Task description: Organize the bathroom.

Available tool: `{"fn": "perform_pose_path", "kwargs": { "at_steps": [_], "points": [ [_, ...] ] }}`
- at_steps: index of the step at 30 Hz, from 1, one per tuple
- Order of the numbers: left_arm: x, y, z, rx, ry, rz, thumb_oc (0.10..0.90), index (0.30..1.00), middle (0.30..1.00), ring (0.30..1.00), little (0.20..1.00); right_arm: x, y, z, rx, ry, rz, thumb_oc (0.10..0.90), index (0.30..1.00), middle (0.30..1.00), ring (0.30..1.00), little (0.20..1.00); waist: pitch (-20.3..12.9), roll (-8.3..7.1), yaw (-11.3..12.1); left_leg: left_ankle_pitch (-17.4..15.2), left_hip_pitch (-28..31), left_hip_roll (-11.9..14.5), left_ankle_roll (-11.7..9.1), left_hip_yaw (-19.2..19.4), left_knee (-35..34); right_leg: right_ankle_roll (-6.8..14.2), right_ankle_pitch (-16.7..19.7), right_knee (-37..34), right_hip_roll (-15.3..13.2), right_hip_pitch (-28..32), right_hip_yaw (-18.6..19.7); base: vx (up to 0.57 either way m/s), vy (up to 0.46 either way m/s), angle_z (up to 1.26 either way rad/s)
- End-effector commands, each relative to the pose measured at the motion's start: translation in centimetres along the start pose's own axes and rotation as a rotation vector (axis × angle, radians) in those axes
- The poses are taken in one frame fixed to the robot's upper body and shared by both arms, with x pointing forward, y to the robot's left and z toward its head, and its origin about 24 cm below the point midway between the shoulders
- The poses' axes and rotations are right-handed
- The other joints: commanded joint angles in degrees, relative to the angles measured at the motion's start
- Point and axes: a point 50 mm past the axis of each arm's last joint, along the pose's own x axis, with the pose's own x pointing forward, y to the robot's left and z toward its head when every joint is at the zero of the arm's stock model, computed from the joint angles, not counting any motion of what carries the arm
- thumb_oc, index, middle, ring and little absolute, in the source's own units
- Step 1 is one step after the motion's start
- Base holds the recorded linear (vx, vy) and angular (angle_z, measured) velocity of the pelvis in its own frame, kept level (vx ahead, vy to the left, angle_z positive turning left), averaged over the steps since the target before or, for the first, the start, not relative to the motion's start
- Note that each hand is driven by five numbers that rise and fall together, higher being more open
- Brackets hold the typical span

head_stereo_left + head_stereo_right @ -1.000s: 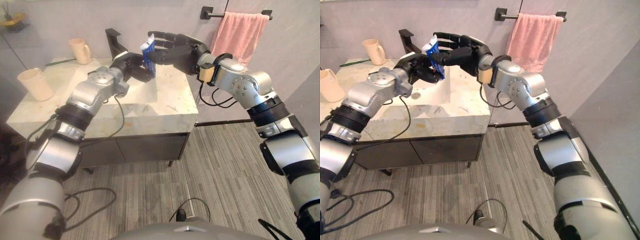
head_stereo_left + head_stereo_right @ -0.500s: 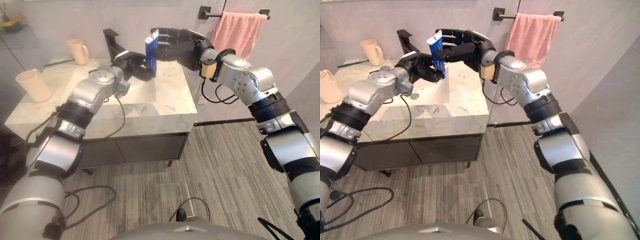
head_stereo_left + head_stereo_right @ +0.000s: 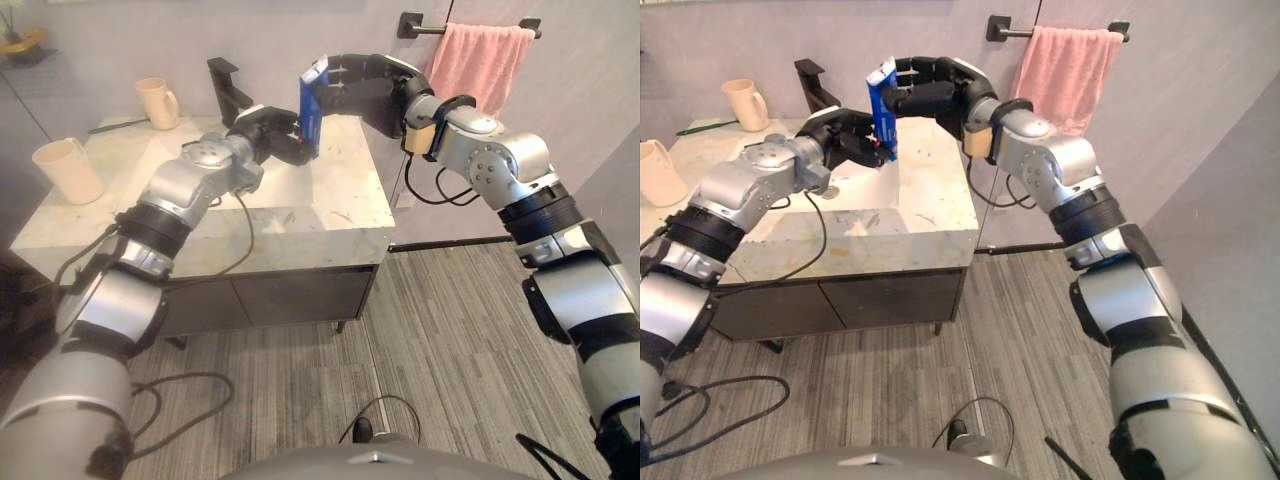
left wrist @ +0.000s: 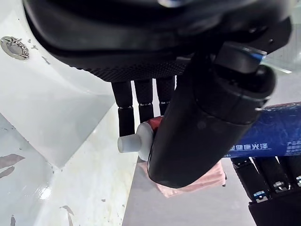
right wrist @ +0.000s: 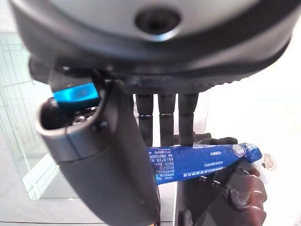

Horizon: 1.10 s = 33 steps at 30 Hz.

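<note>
A blue toothpaste tube (image 3: pixel 311 108) with a white cap (image 4: pixel 131 141) stands nearly upright above the sink basin (image 3: pixel 280 185). My left hand (image 3: pixel 268 137) is shut on its lower, cap end, thumb (image 4: pixel 211 117) across the tube. My right hand (image 3: pixel 365 90) reaches in from the right and pinches the tube's upper part (image 5: pixel 202 160) between thumb (image 5: pixel 108 155) and fingers. Both hands hold the tube at once, close together over the marble counter (image 3: pixel 330 215).
A black faucet (image 3: pixel 228 88) rises behind the basin. A beige mug (image 3: pixel 158 101) and a green toothbrush (image 3: pixel 120 124) lie at the counter's back left, a second beige cup (image 3: pixel 68 168) at the left edge. A pink towel (image 3: pixel 478 65) hangs on the wall rail.
The tube has been turned more upright. My right hand has moved in and closed on its upper part; my left hand keeps hold of the lower end.
</note>
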Motion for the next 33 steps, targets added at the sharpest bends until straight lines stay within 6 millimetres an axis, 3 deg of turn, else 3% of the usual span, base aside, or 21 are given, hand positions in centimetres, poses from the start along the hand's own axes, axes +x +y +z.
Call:
{"fn": "perform_pose_path", "kwargs": {
  "at_steps": [1, 2, 8, 24, 27, 29, 33],
  "points": [
    [-1.6, 4.3, 7.1, 0.043, -0.25, 0.209, 0.681, 0.721, 0.721, 0.721, 0.721, 0.8, 2.4, 6.0, 0.001, -0.224, 0.124, 0.4, 0.3, 0.3, 0.3, 0.3, -10.94, -1.15, 0.81, -3.8, -0.66, -4.14, 6.44, -2.05, 1.7, 4.34, -1.21, -1.03, -0.35, -0.7, 8.13, 0.0, 0.0, 0.0],
    [-1.6, 4.3, 7.1, 0.035, -0.249, 0.21, 0.8, 0.9, 0.9, 0.9, 0.9, 0.8, 2.4, 6.0, 0.002, -0.226, 0.121, 0.4, 0.3, 0.3, 0.3, 0.3, -10.92, -1.16, 0.8, -3.8, -0.65, -4.15, 6.46, -2.05, 1.68, 4.34, -1.21, -1.03, -0.32, -0.7, 8.16, 0.0, 0.0, 0.0],
    [-2.0, 5.2, 7.3, -0.065, -0.293, 0.309, 0.8, 0.9, 0.9, 0.9, 0.9, 0.7, 1.8, 6.0, -0.002, -0.235, 0.104, 0.4, 0.3, 0.3, 0.3, 0.3, -11.08, -1.18, 0.83, -3.59, -0.47, -4.04, 6.34, -1.83, 1.19, 4.29, -1.23, -1.03, -0.3, -0.8, 7.88, 0.0, 0.0, 0.0],
    [-4.4, 8.8, 8.3, -0.118, -0.373, 0.471, 0.8, 0.9, 0.9, 0.9, 0.9, -0.1, 0.6, 7.0, 0.008, -0.246, 0.028, 0.4, 0.3, 0.3, 0.3, 0.3, -11.42, -0.79, 1.38, -3.08, -0.32, -3.45, 5.76, -1.36, 0.25, 4.62, -1.23, -1.03, -0.95, -0.95, 6.04, 0.0, 0.0, 0.0],
    [-5.4, 9.8, 8.6, -0.139, -0.415, 0.624, 0.8, 0.9, 0.9, 0.9, 0.9, -0.3, 0.2, 7.0, 0.008, -0.254, 0.011, 0.4, 0.3, 0.3, 0.3, 0.3, -11.26, -0.89, 1.73, -3.1, -0.3, -3.42, 5.74, -1.49, 0.23, 4.58, -1.26, -1.03, -1.01, -0.85, 5.59, 0.0, -0.001, 0.02],
    [-7.2, 11.6, 8.3, -0.197, -0.476, 0.85, 0.8, 0.9, 0.9, 0.9, 0.9, -0.5, -0.1, 6.8, 0.007, -0.261, -0.011, 0.4, 0.3, 0.3, 0.3, 0.3, -11.06, -1.23, 2.34, -3.06, -0.42, -3.39, 5.69, -1.81, 0.2, 4.46, -1.38, -1.03, -1.07, -0.71, 4.99, -0.01, -0.011, 0.07],
    [-10.3, 13.5, 7.5, -0.278, -0.575, 1.143, 0.8, 0.9, 0.9, 0.9, 0.9, -0.9, 0.2, 6.7, 0.011, -0.278, -0.039, 0.4, 0.3, 0.3, 0.3, 0.3, -10.78, -2.05, 3.67, -2.44, -1.1, -3.2, 5.55, -2.29, 0.02, 4.06, -1.27, -1.03, -1.19, -1.0, 4.04, -0.01, -0.02, 0.07]
  ]
}}
